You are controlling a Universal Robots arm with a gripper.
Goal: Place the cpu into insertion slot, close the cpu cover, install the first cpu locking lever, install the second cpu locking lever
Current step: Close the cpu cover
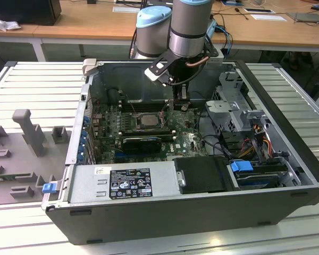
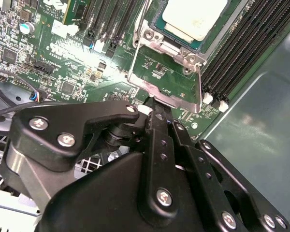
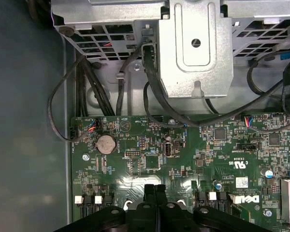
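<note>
**Colleague:** Where is the chip?

**Me:** The cpu [image 2: 195,17], the small flat square one with the pale silver metal top, sits in the insertion slot [image 2: 183,39]. That is the dark-framed square socket on the green circuit board [image 3: 183,159]. In the exterior view it all lies inside the open grey-black computer case [image 1: 175,212] on the ribbed metal bench [image 1: 32,79].

**Colleague:** And your hand?

**Me:** My black hand [image 2: 157,110] has its fingers pressed together. In the first wrist view they meet with no gap. The tips are at the free edge of the cpu cover [image 2: 170,95], the thin grey metal frame plate with the big square window. It stands tilted up off the socket and seems hinged beside the chip. I cannot tell whether its lip is nipped between the tips or only touched.

**Colleague:** How will the plate handle?

**Me:** Light and stiff, I judge, but thin and slick. The lip far from the hinge is the place to take it. The chip and the contacts beneath are fragile, so nothing should press there unevenly.
</note>
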